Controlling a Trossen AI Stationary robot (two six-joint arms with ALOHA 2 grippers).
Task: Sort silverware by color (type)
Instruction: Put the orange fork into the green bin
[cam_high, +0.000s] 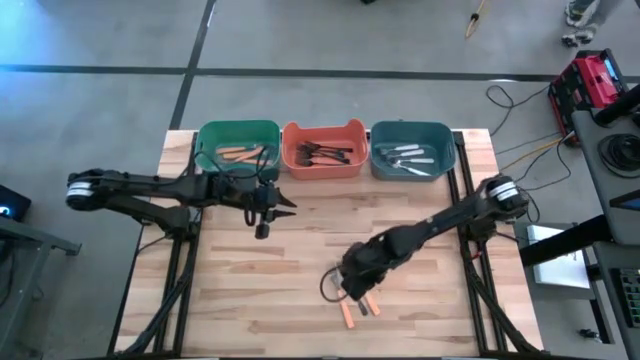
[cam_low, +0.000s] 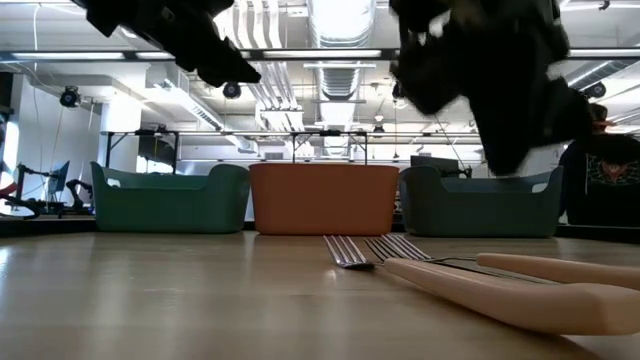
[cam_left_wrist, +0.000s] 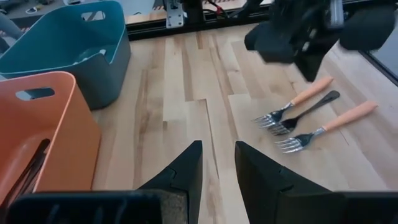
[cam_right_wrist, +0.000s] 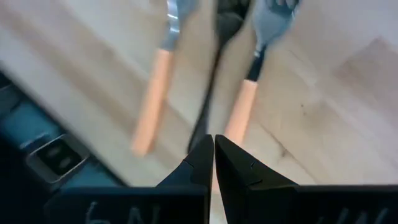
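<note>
Hovering with fingers pressed together, the right gripper (cam_right_wrist: 214, 146) must spread before descending; straddle only the black fork (cam_right_wrist: 208, 93) directly beneath, avoiding flanking orange forks (cam_right_wrist: 152, 93).

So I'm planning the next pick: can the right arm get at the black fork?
Probably yes: the right gripper hangs shut just over the black fork, nothing between, though orange forks flank it closely.

From above, the right gripper (cam_high: 356, 285) sits right over the loose forks (cam_high: 358, 308), so only the handle ends poke out. The stuff in the green bin (cam_high: 238, 148) has orange handles. At table height, the fork handles (cam_low: 560, 290) run off the edge.
</note>
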